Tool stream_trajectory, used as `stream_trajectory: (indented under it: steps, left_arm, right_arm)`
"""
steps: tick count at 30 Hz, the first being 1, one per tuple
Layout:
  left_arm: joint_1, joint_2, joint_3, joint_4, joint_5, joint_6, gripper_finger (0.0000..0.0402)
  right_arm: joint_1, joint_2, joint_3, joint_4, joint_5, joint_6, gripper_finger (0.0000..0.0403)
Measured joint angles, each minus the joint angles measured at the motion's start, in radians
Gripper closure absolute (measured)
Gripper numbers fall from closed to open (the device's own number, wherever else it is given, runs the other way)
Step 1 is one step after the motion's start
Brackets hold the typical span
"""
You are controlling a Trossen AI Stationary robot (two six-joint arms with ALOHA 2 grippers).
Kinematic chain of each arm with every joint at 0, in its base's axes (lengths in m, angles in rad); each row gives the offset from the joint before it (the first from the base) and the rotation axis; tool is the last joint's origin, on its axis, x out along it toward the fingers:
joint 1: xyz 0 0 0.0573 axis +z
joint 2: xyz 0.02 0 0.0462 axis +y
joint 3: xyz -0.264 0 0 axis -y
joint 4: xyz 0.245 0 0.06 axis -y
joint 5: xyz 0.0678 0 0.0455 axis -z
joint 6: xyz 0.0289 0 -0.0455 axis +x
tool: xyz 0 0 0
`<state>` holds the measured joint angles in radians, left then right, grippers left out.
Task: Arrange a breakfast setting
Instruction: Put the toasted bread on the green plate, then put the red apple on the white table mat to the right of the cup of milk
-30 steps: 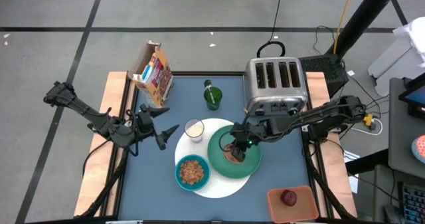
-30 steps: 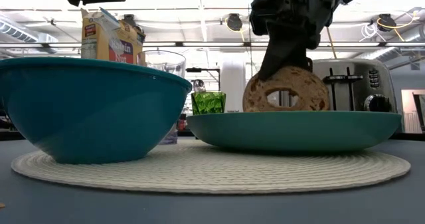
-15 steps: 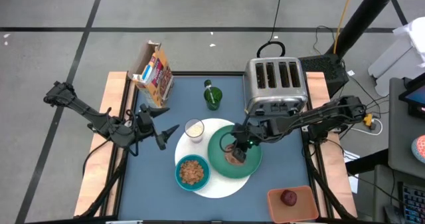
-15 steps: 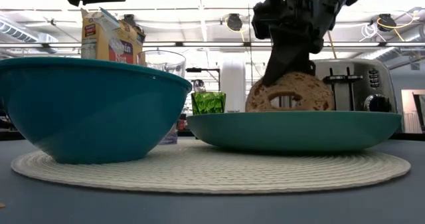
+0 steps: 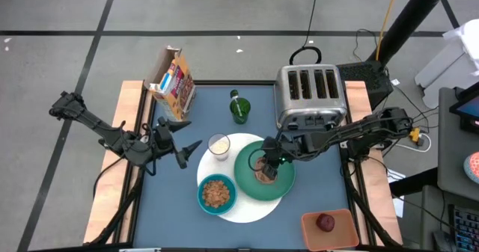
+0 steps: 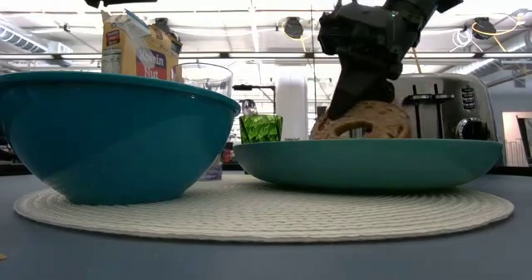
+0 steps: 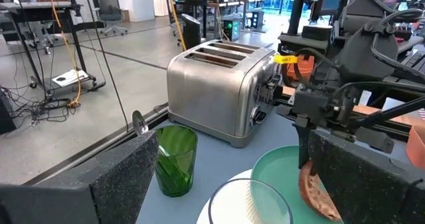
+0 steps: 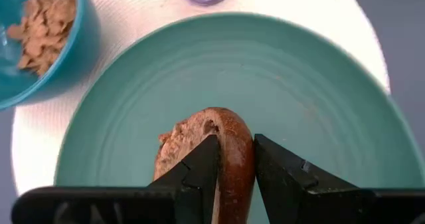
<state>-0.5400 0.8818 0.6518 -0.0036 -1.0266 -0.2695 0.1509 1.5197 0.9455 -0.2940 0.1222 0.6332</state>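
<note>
The right gripper [image 8: 231, 159], its fingers [image 8: 199, 164] clamped on the rim of the bagel [image 8: 214, 151], has lowered it over the last second until it sits low inside the green plate [image 5: 247, 179] on the round mat [image 5: 239, 207] near the desk's middle; release is judged the next step. The left gripper [image 5: 187, 149], fingers spread and empty, waits near the desk's left edge.
</note>
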Motion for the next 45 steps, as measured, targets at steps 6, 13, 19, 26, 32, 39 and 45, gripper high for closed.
stream_trajectory:
  steps: [6,13,19,26,32,39,45]
  left_arm:
    - [0.0,0.0,0.0,0.0,0.0,0.0,0.0009]
    - [0.0,0.0,0.0,0.0,0.0,0.0,0.0009]
    - [0.0,0.0,0.0,0.0,0.0,0.0,0.0009]
    - [0.0,0.0,0.0,0.0,0.0,0.0,0.0009]
    - [0.0,0.0,0.0,0.0,0.0,0.0,0.0009]
    - [0.0,0.0,0.0,0.0,0.0,0.0,0.0009]
    - [0.0,0.0,0.0,0.0,0.0,0.0,0.0009]
  right_arm:
    - [-0.002,0.0,0.0,0.025,0.006,-0.009,0.0314]
    - [-0.002,0.0,0.0,0.035,0.006,-0.004,0.0303]
    - [-0.002,0.0,0.0,0.035,0.006,0.008,0.0248]
    - [-0.002,0.0,0.0,0.034,0.007,0.0,0.0186]
    - [-0.002,0.0,0.0,0.032,0.007,-0.001,0.0153]
    - [-0.002,0.0,0.0,0.032,0.008,-0.001,0.0132]
    - [-0.002,0.0,0.0,0.032,0.007,-0.001,0.0126]
